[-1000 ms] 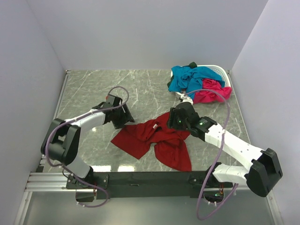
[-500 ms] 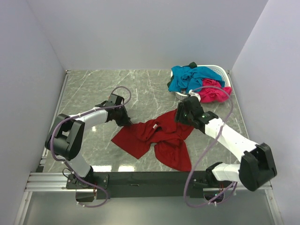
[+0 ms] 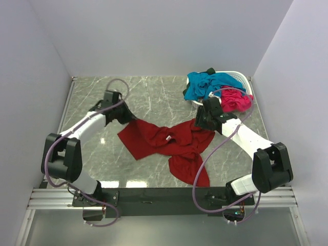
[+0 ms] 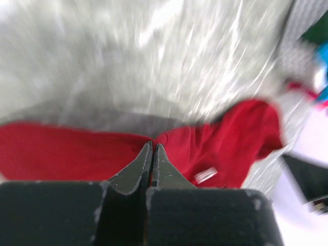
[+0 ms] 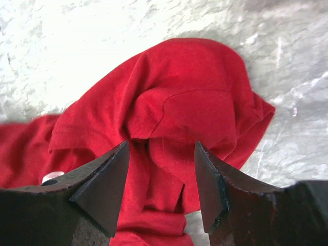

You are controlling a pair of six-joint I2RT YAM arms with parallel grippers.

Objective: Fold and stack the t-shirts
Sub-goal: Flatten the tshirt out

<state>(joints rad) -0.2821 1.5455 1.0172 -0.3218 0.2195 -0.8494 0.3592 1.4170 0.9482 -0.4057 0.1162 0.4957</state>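
The dark red t-shirt point(image 3: 169, 146) lies crumpled and stretched across the marble table point(image 3: 154, 95). My left gripper point(image 3: 129, 120) is at its upper left corner, jaws pressed together on the cloth's edge point(image 4: 152, 145), with red fabric point(image 4: 61, 154) spreading to both sides. My right gripper point(image 3: 201, 123) hovers open over the shirt's bunched right end point(image 5: 189, 92); nothing is between its fingers point(image 5: 161, 148). The teal-blue t-shirt point(image 3: 205, 84) and the hot pink t-shirt point(image 3: 233, 100) are heaped in and over the basket at the back right.
The white latticed basket point(image 3: 241, 78) stands at the table's back right corner, close behind my right arm. White walls enclose the table on the left, back and right. A white neck label point(image 3: 168, 137) shows on the red shirt.
My left gripper shut on the red shirt's edge and pulled it left and back, spreading the cloth. My right gripper sank a little and moved back toward the basket, still open.
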